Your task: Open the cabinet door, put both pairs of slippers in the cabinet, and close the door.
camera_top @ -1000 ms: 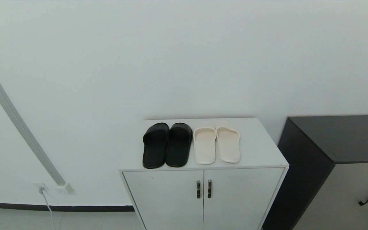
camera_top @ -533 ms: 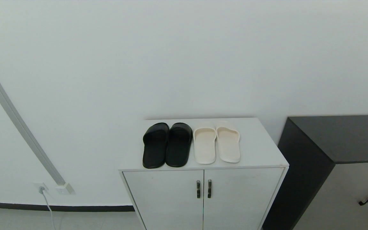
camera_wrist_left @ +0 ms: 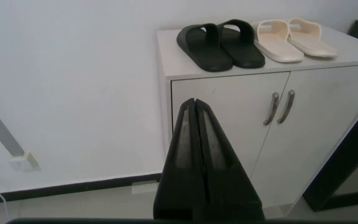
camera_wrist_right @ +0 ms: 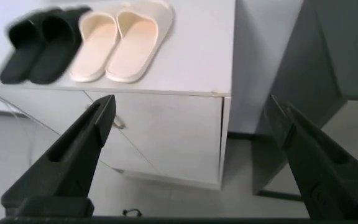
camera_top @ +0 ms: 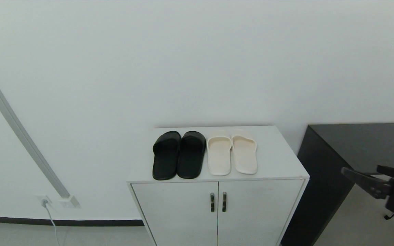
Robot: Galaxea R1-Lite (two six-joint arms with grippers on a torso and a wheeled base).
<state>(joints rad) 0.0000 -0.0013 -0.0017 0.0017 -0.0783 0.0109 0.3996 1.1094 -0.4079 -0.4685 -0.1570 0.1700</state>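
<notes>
1. Right gripper (camera_top: 360, 169): the fingers are spread wide and hold nothing. It hangs in front of the dark cabinet (camera_top: 323, 184), level with the top edge of the white cabinet (camera_top: 282, 160), which stands to its left and well apart from it.

2. Left gripper (camera_wrist_left: 195, 106): the fingers are pressed together with nothing between them. The white cabinet stands ahead of it, well apart.

3. From the right gripper leftward, the nearest part is the right door (camera_top: 258, 208), then the two handles (camera_top: 218, 202) set side by side at the centre seam, lower than the gripper, then the left door (camera_top: 176, 212). Both doors are flush and closed.

4. On the cabinet top, the cream slippers (camera_top: 232, 155) lie nearer the right gripper. The black slippers (camera_top: 179, 155) lie just beyond them, on the far side. The pairs lie side by side, with neighbouring slippers touching or nearly so.

5. Task status: no step is complete. The doors are closed, both pairs are outside the cabinet, and neither gripper touches anything. Remaining steps: open a door, place each pair inside, close the door. The spread right gripper appears best placed to approach the handle of the right door first.
</notes>
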